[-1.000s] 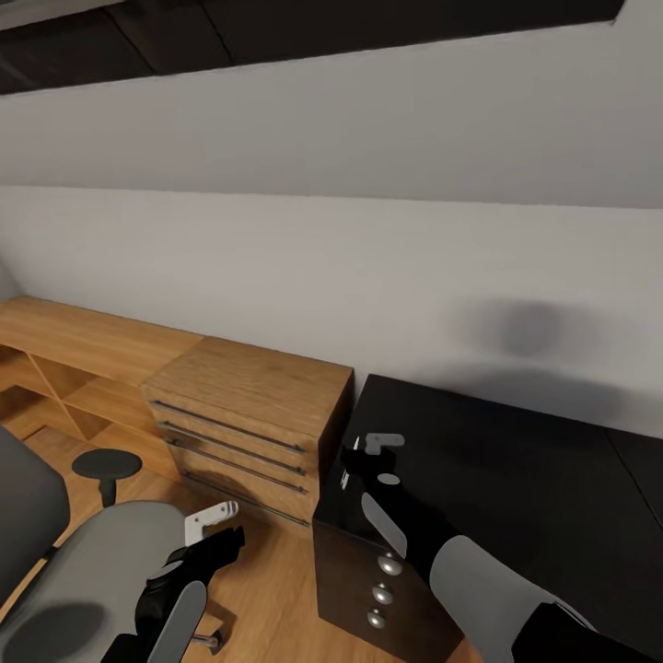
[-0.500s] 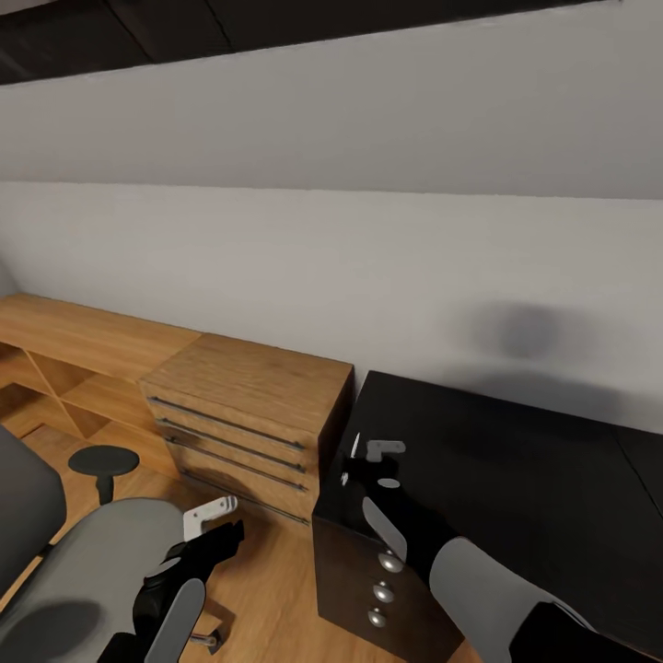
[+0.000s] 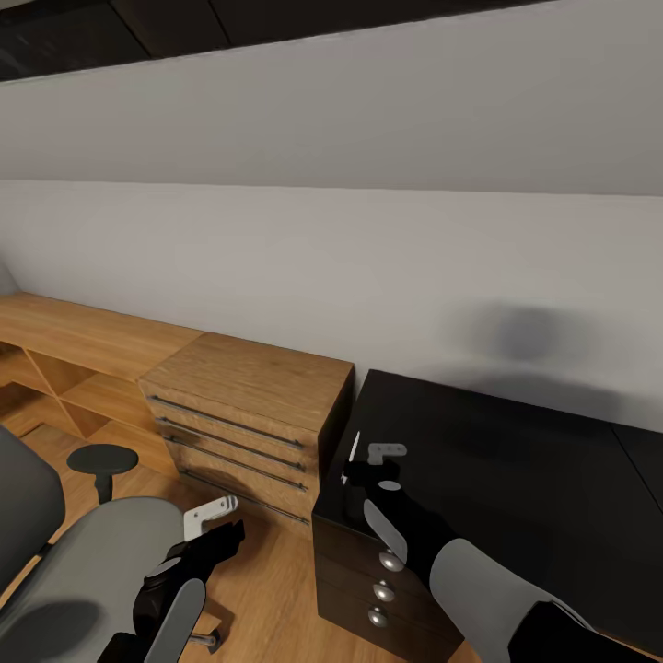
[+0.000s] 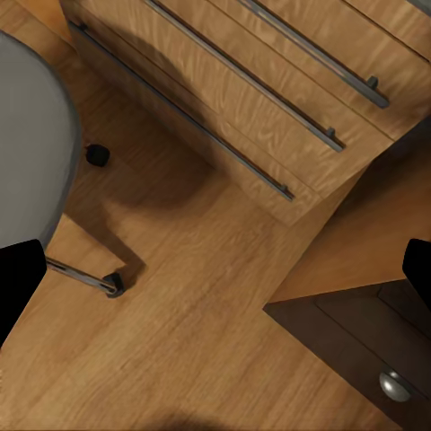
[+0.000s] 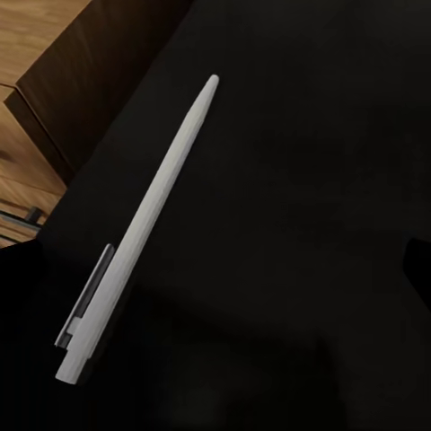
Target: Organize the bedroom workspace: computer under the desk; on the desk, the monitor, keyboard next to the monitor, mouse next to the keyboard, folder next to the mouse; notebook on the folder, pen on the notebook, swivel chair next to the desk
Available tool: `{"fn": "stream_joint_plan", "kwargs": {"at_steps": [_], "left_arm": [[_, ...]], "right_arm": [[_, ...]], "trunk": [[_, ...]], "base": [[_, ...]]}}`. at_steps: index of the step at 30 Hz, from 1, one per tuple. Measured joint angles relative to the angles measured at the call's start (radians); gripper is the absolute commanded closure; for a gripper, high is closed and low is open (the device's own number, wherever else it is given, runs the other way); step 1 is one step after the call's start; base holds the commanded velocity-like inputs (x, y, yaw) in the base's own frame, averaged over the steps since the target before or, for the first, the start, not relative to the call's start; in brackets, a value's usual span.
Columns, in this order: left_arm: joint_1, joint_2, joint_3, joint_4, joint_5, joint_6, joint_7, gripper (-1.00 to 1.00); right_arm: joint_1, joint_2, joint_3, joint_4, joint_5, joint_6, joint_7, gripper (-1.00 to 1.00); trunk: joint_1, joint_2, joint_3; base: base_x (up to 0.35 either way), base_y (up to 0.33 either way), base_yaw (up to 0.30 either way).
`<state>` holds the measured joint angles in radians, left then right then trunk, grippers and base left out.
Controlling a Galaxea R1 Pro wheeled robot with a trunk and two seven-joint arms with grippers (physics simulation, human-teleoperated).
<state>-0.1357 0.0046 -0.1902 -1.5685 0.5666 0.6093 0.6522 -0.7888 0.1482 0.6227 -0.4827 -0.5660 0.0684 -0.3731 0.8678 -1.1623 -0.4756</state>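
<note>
The pen (image 5: 148, 215), a slim pale stick with a clip, lies on the black top of the desk (image 3: 516, 460) close to its left edge, seen in the head view as a white sliver (image 3: 354, 446). My right gripper (image 3: 362, 468) hovers just above it, open, its fingers at the far sides of the right wrist view and the pen between them. The grey swivel chair (image 3: 83, 571) stands at the lower left on the wooden floor. My left gripper (image 3: 219, 529) hangs open and empty beside the chair seat (image 4: 27, 135).
A light wooden drawer cabinet (image 3: 249, 405) stands against the desk's left end, with low wooden shelving (image 3: 64, 368) further left. The desk's black drawer unit (image 3: 368, 571) has round metal knobs. A chair leg with a castor (image 4: 112, 285) lies on the floor. A grey wall runs behind.
The head view has shifted slightly. More of the pen shows beside my right gripper than a second ago. The left arm and the chair keep their places.
</note>
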Motion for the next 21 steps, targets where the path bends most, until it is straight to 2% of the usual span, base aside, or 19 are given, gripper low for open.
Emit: {"fn": "stream_joint_plan", "kwargs": {"at_steps": [8, 21], "left_arm": [[0.0, 0.001, 0.0, 0.003, -0.002, 0.001, -0.001, -1.0], [0.0, 0.001, -0.001, 0.006, -0.003, 0.001, -0.002, -1.0]], "right_arm": [[0.0, 0.0, 0.0, 0.001, 0.0, 0.0, 0.0, -1.0], [0.0, 0.001, 0.001, 0.001, 0.001, 0.001, -0.001, -1.0]], "trunk": [[0.0, 0.0, 0.0], [0.0, 0.0, 0.0]], "base": [[0.008, 0.001, 0.0], [0.125, 0.038, 0.0]]}}
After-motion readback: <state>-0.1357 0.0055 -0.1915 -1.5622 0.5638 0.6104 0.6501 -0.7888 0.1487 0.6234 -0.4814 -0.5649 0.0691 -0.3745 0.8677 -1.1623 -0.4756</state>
